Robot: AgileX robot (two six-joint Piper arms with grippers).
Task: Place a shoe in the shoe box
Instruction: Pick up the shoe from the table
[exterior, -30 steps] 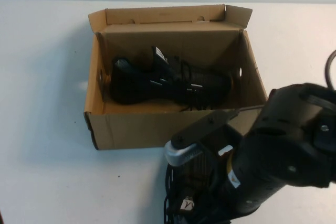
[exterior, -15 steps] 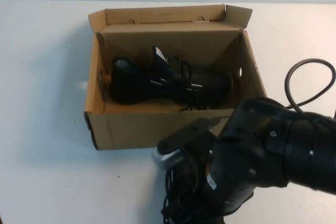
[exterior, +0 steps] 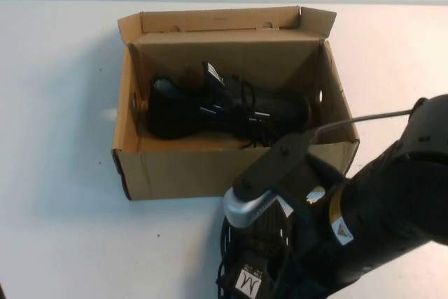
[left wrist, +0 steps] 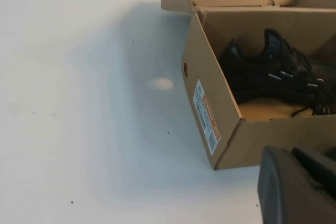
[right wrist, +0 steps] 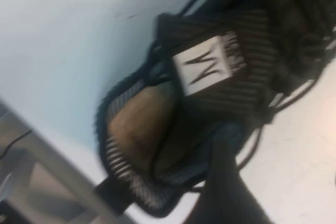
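The right gripper (exterior: 269, 225) hangs low over the shoe (exterior: 248, 271), which lies on the white table (exterior: 63, 194) just in front of the shoe box (exterior: 182, 169), outside it. Whether its fingers are open or closed on the shoe I cannot tell. The white label with the M mark (right wrist: 207, 64) faces up; the direction of the shoe's long axis is hidden. Beyond the gripper, a second black sneaker (exterior: 224, 110) lies lengthwise inside the box. The left gripper (left wrist: 296, 187) is well away from the box; its fingers are closed.
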